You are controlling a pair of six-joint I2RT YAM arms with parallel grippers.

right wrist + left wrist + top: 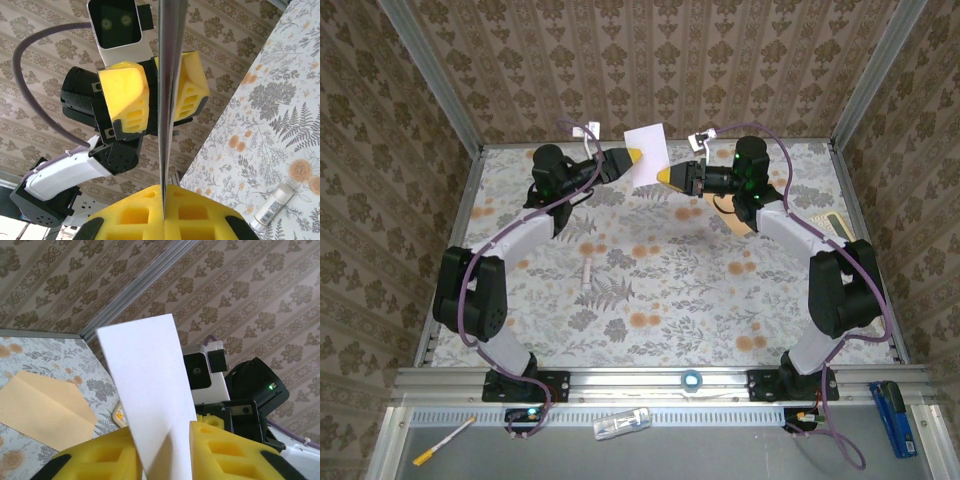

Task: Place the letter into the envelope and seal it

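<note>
The letter [648, 152] is held upright in the air above the far edge of the table [670, 300], probably so the 2 arms can trade grips before sliding it into the envelope [42, 410]. The envelope lies flat nearer the right edge. The right gripper [163, 215] is clamped on the sheet's edge. The left gripper [161, 107] straddles the sheet, and I cannot tell whether it pinches. A glue stick [272, 205] waits mid-table. No writing is readable.

Bright, even light with soft shadows; wrist views blur close up.
</note>
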